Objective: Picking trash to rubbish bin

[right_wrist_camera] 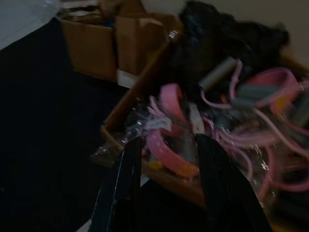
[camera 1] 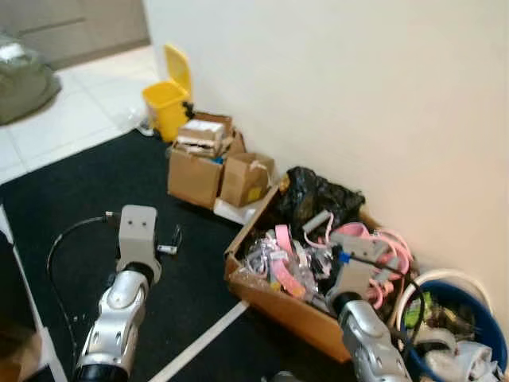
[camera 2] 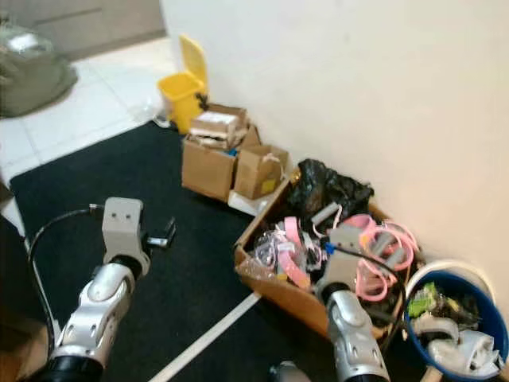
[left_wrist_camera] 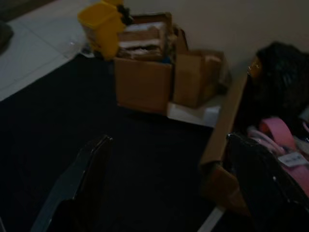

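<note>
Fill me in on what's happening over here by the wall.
The robot stands on a black mat facing a cardboard box crammed with pink bands in clear wrapping and a black plastic bag. Its right hand is open, poised in front of the box, short of the pink bands, holding nothing yet. The left hand is open over the bare mat. The yellow rubbish bin sits further along the wall, lid up, past two smaller cardboard boxes.

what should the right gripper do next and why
Probably ease the right gripper forward and down onto the pink bands in the open cardboard box. Its fingers are open with the wrapped bands lying just beyond them, nothing held yet, and the yellow bin stands farther along the wall.
</note>
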Available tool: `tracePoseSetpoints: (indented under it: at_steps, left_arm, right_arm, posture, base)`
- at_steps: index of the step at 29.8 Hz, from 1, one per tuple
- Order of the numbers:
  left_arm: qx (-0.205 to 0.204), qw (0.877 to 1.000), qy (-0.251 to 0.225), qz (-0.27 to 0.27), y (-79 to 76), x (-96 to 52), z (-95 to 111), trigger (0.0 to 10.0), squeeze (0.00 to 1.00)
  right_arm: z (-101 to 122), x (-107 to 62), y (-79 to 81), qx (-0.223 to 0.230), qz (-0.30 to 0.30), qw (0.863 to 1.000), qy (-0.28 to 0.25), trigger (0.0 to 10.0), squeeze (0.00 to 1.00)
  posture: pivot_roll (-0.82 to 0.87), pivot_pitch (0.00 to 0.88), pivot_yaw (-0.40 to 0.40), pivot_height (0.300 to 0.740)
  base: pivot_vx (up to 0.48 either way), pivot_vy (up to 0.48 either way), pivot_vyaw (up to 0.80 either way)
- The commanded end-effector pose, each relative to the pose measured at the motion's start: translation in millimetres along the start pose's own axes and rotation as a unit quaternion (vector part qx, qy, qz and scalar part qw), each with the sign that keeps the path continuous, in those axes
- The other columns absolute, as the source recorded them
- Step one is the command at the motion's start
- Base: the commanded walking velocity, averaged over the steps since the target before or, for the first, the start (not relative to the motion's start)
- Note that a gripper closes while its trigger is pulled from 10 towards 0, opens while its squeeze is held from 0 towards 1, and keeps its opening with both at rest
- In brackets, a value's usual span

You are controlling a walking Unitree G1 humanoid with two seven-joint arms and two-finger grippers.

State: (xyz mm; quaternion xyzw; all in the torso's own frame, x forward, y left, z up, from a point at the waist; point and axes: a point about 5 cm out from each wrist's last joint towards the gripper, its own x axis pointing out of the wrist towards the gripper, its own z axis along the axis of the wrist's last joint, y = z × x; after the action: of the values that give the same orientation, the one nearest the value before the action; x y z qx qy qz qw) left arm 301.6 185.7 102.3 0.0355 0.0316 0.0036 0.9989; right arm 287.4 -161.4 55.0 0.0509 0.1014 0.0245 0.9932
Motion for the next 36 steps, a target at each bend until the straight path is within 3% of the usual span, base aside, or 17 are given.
tracePoseSetpoints:
  at_steps: [1,28,36]
  left_arm:
    - [0.002,1.0,0.012,-0.009,-2.9,-1.7,-6,10.0,0.0]
    - [-0.003,1.0,0.007,-0.011,-6.2,4.7,-2,10.0,0.0]
    - [0.005,0.999,0.01,-0.037,-12.7,7.8,-1,10.0,0.0]
  right_arm:
    - [-6,-4.3,-6.1,-0.005,-0.01,1.0,0.016,10.0,0.0]
    - [-5,-0.7,-6.1,0.001,-0.019,1.0,0.018,10.0,0.0]
    - [-11,-7.1,-14.4,0.023,-0.054,0.998,0.016,10.0,0.0]
  posture:
    - [0.04,0.164,0.032,0.74]
    - [0.05,0.145,0.031,0.74]
    - [0.05,0.136,0.086,0.74]
  base:
    - [0.0,0.0,-0.8]
    - [0.0,0.0,-0.8]
    - [0.0,0.0,-0.8]
